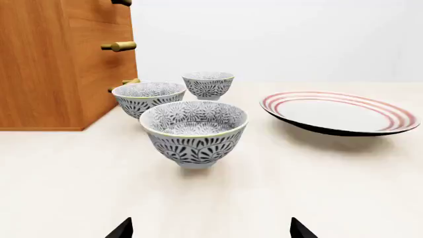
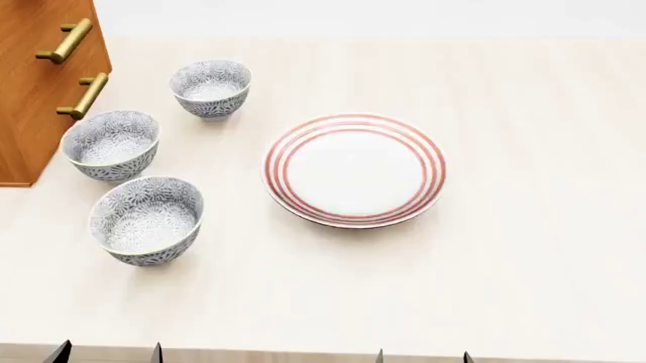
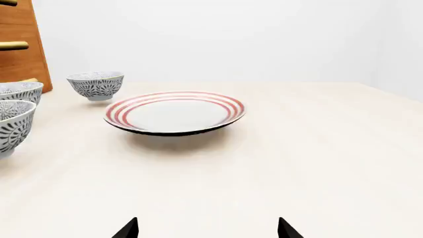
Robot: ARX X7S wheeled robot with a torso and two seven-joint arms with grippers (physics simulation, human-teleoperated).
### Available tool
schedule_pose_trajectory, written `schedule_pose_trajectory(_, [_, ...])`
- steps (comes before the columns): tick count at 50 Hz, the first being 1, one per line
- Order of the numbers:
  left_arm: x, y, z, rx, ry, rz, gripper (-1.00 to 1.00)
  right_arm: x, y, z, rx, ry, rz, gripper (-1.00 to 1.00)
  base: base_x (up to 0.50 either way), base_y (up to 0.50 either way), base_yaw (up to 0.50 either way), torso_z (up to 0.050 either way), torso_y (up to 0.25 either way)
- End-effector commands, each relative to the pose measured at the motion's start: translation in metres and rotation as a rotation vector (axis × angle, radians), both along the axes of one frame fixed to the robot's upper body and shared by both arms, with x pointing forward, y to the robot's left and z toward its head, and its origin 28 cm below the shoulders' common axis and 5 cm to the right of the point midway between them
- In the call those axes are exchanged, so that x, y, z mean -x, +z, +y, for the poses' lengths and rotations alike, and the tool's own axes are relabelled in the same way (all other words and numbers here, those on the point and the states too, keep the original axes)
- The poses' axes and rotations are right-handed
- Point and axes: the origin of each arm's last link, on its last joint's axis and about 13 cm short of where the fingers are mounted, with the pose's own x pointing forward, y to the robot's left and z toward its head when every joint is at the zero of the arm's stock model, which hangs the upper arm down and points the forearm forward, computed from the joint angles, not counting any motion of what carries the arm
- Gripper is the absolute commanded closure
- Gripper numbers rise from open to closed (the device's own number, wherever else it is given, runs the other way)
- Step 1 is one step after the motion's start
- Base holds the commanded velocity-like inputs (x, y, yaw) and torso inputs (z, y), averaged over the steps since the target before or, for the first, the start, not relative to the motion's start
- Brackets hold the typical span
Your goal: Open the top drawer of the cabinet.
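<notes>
so both grippers wait low with their tips spread — the left gripper (image 1: 210,231) faces three bowls (image 1: 193,130) beside the cabinet (image 1: 59,64), drawers shut.

cabinet (image 2: 35,98): orange-brown wood, satin | handles (image 2: 66,40): brass metal | bowls (image 2: 147,219): glazed ceramic | table (image 2: 525,257): pale matt wood
</notes>
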Motion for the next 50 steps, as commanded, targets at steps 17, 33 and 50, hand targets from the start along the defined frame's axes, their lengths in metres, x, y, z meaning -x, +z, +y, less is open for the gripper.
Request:
schedule_pose_trajectory(17, [0.0001,0.0019,0.0005,0.009,0.009,-0.017,-1.0,0.0006,0.0007,0.0012,0.011,-0.012,0.023,-1.0,0.0,0.0,0.0,0.0,0.0])
schedule_pose_trajectory(33, [0.0,0.0021,0.0014,0.001,0.003,-0.017,-1.0,0.0006,0.0001,0.0013,0.026,-0.015,0.024,-1.0,0.0,0.0,0.0,0.0,0.0])
schedule_pose_trajectory(50, [-0.0001,0.0013,0.0008,-0.006,-0.001,-0.012,-1.0,0.0001,-0.0002,0.0016,0.038,-0.008,0.019,-1.0,0.0,0.48,0.0,0.0,0.0])
